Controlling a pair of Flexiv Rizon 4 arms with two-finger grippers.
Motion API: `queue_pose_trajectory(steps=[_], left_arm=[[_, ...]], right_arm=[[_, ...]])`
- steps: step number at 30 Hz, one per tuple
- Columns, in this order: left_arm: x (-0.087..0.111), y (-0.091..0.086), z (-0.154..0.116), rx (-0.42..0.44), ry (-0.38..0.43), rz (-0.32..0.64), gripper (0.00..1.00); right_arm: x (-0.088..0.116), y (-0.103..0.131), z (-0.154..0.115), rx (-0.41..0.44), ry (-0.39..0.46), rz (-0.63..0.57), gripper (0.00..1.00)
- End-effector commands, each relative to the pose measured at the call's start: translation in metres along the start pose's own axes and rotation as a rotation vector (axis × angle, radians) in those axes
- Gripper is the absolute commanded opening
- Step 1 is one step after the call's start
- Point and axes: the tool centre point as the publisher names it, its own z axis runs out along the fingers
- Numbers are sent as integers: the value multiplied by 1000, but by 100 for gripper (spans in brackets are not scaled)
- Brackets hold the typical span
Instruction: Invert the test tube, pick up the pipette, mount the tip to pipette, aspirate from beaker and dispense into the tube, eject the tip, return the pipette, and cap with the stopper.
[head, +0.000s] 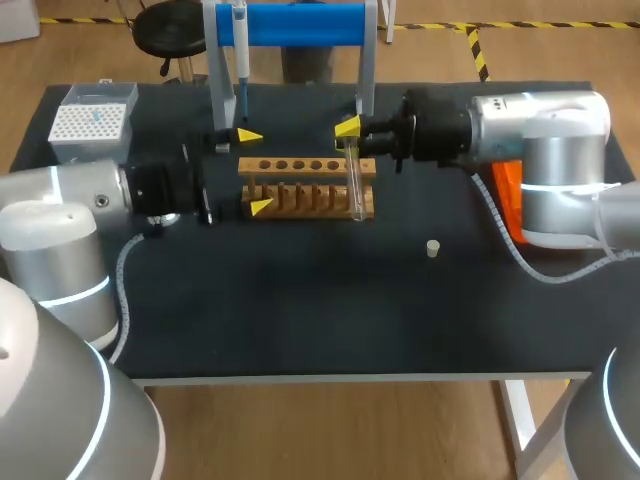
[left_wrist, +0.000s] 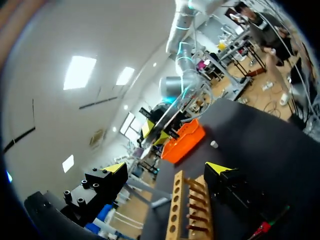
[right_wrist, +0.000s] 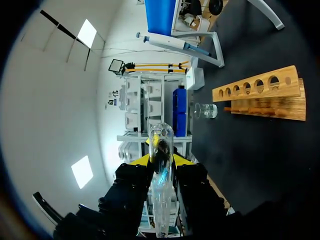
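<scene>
One white tip box (head: 92, 122) sat at the far left corner of the dark surface (head: 300, 310). Just right of it the left gripper (head: 254, 170) came in from the left with its jaws wide and holding nothing; the left end of the single wooden rack (head: 310, 187) lay ahead between its two yellow tips. In the right wrist view one small glass beaker (right_wrist: 206, 110) stood just beside that left end of the rack, and six holes could be counted along the rack's top bar. Farther back, one pipette (head: 241, 60) hung on the blue stand (head: 300, 25) at the far edge. At the rack's right end the right gripper (head: 350, 130), coming in from the right, had its jaws closed on the one test tube (head: 355, 185), a finger on each side of the glass; the tube ran down in front of the rack's right end, off the surface. One small pale stopper (head: 433, 248) stood alone on the surface, nearer and to the right, well apart from the rack. One orange basket (head: 508, 195) lay at the right, partly hidden behind the right arm.
</scene>
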Motion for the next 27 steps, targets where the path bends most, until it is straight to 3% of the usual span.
queue_pose_trajectory(steps=[1, 9, 17, 27], left_arm=[[-1, 1, 3, 93, -20, 321, 100], [-8, -18, 13, 47, 46, 545, 100], [-3, -33, 23, 33, 31, 648, 100], [7, -73, 36, 116, -52, 731, 100]], right_arm=[[1, 0, 0, 0, -2, 0, 0], [1, 0, 0, 0, -2, 0, 0], [1, 0, 0, 0, -2, 0, 0], [1, 0, 0, 0, -2, 0, 0]])
